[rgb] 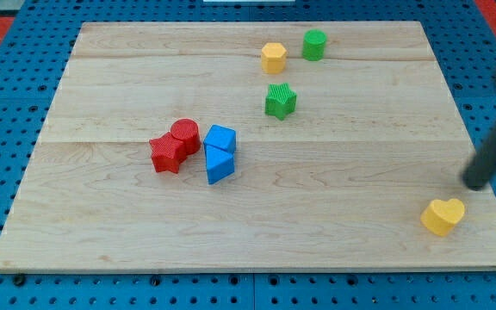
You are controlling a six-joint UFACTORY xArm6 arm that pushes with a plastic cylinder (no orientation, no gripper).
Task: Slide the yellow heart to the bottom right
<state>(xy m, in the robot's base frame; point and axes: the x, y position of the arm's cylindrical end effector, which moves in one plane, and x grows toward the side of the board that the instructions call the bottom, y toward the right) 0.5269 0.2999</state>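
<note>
The yellow heart (443, 215) lies near the bottom right corner of the wooden board (110, 241). My tip (474, 184) is the lower end of a dark rod that comes in from the view's right edge. The tip stands just above and to the right of the heart, a small gap apart from it.
A yellow hexagon (273, 58) and a green cylinder (314, 44) sit near the view's top. A green star (280, 100) lies below them. A red cylinder (185, 134), a red star (168, 154), a blue cube (220, 139) and a blue triangle (219, 165) cluster at mid-left.
</note>
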